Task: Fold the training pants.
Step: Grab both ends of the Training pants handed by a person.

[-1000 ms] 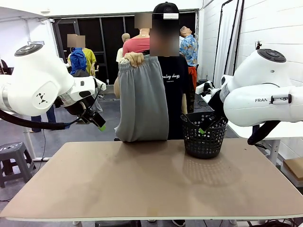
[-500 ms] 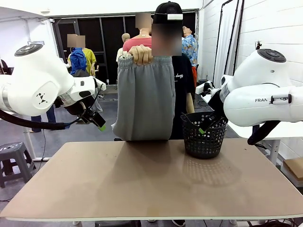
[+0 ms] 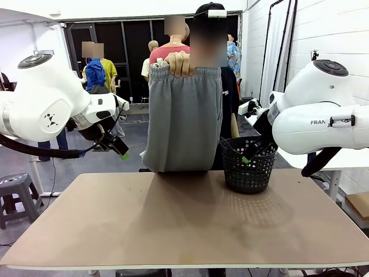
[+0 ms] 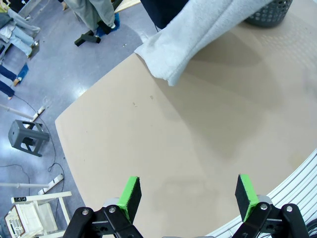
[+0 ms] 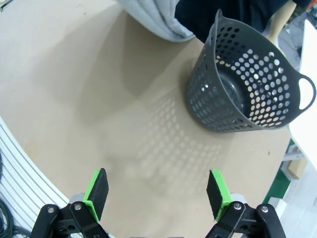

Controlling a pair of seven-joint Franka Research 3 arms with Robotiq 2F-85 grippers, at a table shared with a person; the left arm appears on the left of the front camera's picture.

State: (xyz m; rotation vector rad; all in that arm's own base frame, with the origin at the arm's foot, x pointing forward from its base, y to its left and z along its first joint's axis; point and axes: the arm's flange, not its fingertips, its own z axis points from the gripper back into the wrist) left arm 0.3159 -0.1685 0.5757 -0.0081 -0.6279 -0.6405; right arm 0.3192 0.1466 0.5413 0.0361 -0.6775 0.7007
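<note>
Tan table (image 3: 184, 219) stretches across room. Left arm (image 3: 52, 98) hangs off 9 o'clock side, right arm (image 3: 323, 115) off 3 o'clock side. Grey training pants (image 3: 184, 121) hang at 12 o'clock over far edge, waistband bunched in person's hand (image 3: 180, 62), lower end near tabletop, contact unclear. Black basket (image 3: 249, 164) upright at 1 o'clock, just beside pants. Left claw (image 4: 187, 192) wide, holding nothing. Right claw (image 5: 157, 191) wide, holding nothing.

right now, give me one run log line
training pants: held up by person's hand | left gripper: open, empty | right gripper: open, empty | basket: upright on table
</note>
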